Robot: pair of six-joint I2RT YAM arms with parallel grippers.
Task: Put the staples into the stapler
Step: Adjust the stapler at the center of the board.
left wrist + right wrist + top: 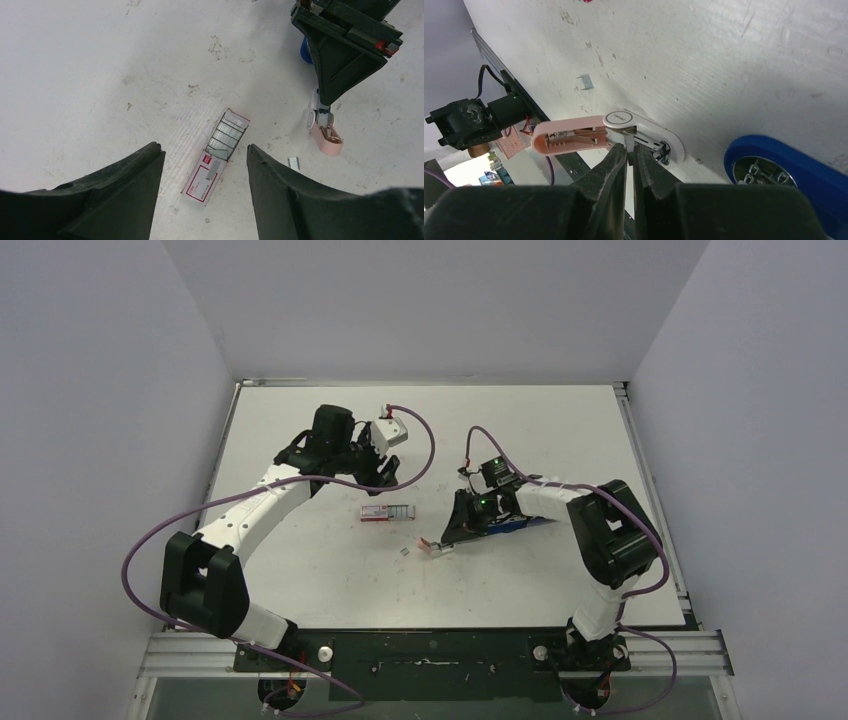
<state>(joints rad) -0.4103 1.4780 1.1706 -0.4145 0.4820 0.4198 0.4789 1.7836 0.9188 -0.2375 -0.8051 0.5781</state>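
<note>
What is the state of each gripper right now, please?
Left gripper: open, holding nothing.
Right gripper: shut on a strip of staples, at the pink-and-white stapler.

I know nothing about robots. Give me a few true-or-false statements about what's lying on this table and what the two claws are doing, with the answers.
1. The red-and-white staple box lies open on the table, with staple strips showing. True.
2. The left gripper is clamped on the box. False: its jaws stand open above the box and hold nothing.
3. The right gripper is shut on a strip of staples, at the small pink-and-white stapler. True.
4. The stapler's pink lid is pressed flat shut. False: it is swung open, and the spring inside shows.
5. A loose staple piece lies on the table, apart from the box. True.
</note>
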